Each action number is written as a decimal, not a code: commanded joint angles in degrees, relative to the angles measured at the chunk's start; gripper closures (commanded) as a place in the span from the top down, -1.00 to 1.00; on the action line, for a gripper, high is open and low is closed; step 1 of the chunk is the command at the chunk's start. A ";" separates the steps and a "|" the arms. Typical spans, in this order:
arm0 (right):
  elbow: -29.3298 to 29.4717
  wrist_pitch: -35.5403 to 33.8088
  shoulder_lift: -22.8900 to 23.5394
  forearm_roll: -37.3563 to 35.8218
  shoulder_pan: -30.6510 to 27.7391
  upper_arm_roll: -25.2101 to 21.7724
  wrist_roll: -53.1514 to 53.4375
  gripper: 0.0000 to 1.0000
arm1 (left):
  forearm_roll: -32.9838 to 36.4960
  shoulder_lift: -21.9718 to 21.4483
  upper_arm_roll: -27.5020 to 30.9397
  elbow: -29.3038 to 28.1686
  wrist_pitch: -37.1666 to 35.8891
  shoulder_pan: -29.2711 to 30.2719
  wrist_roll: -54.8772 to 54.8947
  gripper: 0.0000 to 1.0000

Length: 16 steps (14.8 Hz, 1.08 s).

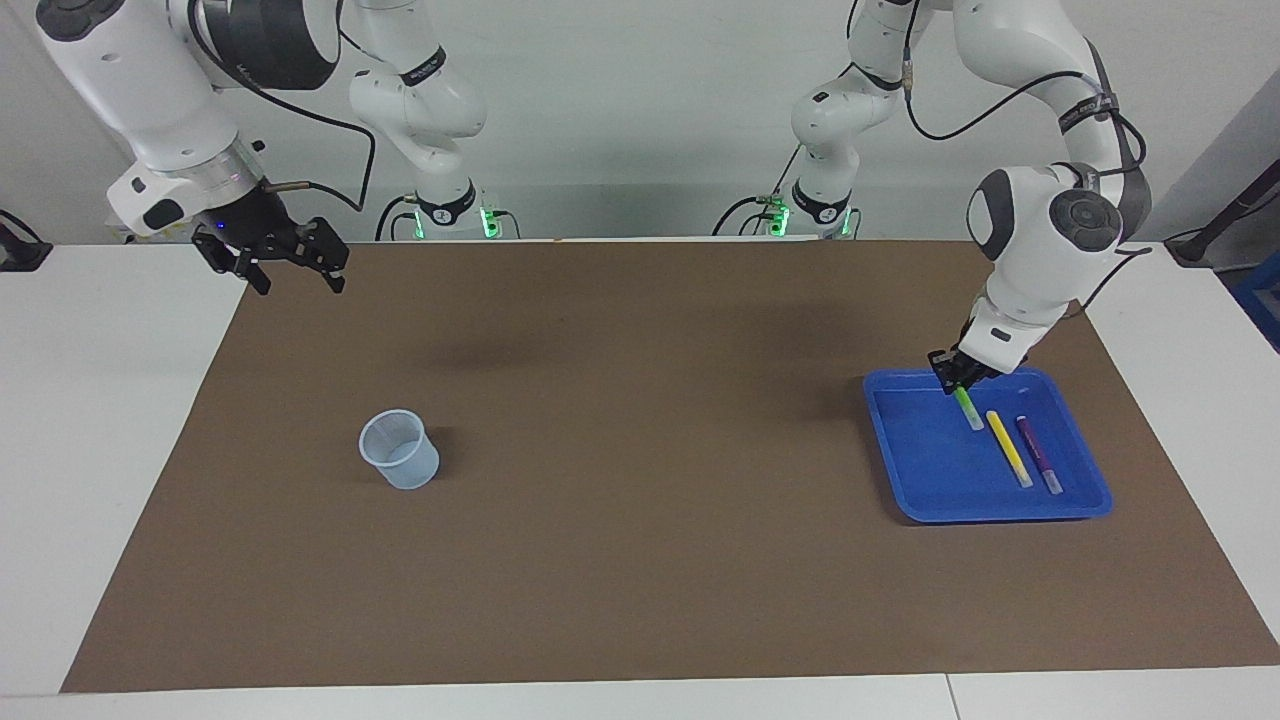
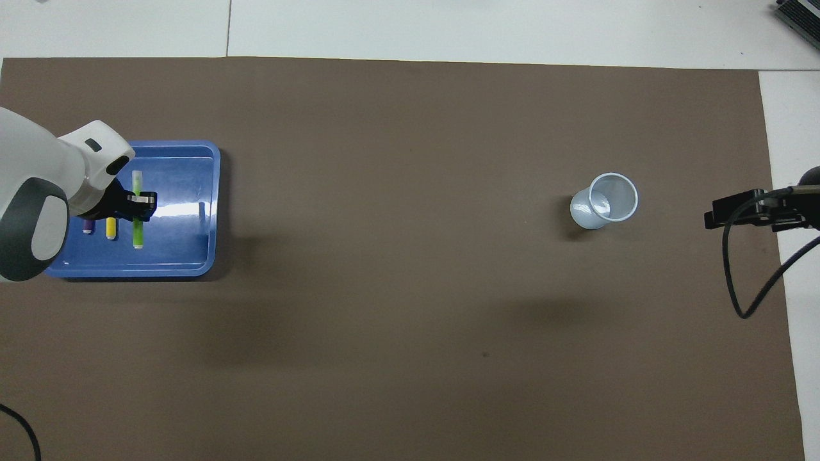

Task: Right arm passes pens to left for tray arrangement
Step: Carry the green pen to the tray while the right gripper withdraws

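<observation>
Green pen [image 1: 966, 407]: held slantwise in the left gripper [image 1: 957, 381], its pale end pointing down into the blue tray [image 1: 925, 470]; whether that end touched the tray floor could not be told. In the overhead view the pen [image 2: 136, 214] ran lengthwise, parallel to the other two pens.
Yellow pen [image 1: 1009, 449]: lay flat in the tray, just beside the green pen, toward the left arm's end of the surface [image 1: 130, 420].
Purple pen [image 1: 1038, 455]: lay flat in the tray just beside the yellow one, apart from it and roughly parallel, the outermost of the three.
Blue tray: sat on the brown mat [image 1: 640, 480] at the left arm's end of the surface, all three pens within its rim.
Left gripper: low over the tray, jaws closed on the upper part of the green pen.
Right gripper [image 1: 290, 265]: raised over the mat at the right arm's end, jaws spread wide with nothing between them; the arm waited.
Translucent pale-blue cup [image 1: 399, 449]: stood upright on the mat toward the right arm's end, well apart from the tray; nothing showed inside it in the overhead view [image 2: 605, 200].
</observation>
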 commanded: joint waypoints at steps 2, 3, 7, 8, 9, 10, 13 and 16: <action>-0.55 -0.27 -0.97 -1.23 -0.86 0.44 -1.28 1.00 | 2.15 5.04 -0.07 -0.24 6.41 1.87 1.02 -1.00; -0.64 -0.01 -0.97 -1.23 -0.86 0.44 -1.19 1.00 | 2.23 6.10 0.02 0.02 7.46 1.96 1.02 -1.00; -0.73 0.35 -0.97 -1.41 -0.78 0.44 -0.92 1.00 | 3.64 9.52 1.95 0.11 13.44 1.96 1.02 -1.00; -0.73 0.35 -0.97 -1.41 -0.78 0.44 -0.92 1.00 | 3.64 9.97 2.22 0.11 14.84 1.96 1.02 -1.00; -0.73 0.35 -0.97 -1.41 -0.78 0.44 -0.92 1.00 | 3.64 10.41 2.31 -0.07 15.38 1.96 1.02 -1.00; -0.64 0.35 -0.97 -1.41 -0.78 0.44 -0.84 1.00 | 3.64 10.50 2.31 -0.33 15.47 1.96 0.67 -1.00; -0.73 0.88 -0.97 -1.58 -0.78 0.44 -0.92 1.00 | 3.64 10.41 2.31 -1.29 16.35 2.57 0.31 -1.00; -0.64 0.61 -0.97 -1.58 -0.86 0.44 -1.01 1.00 | 3.55 10.41 2.31 -2.35 17.76 2.84 -0.12 -1.00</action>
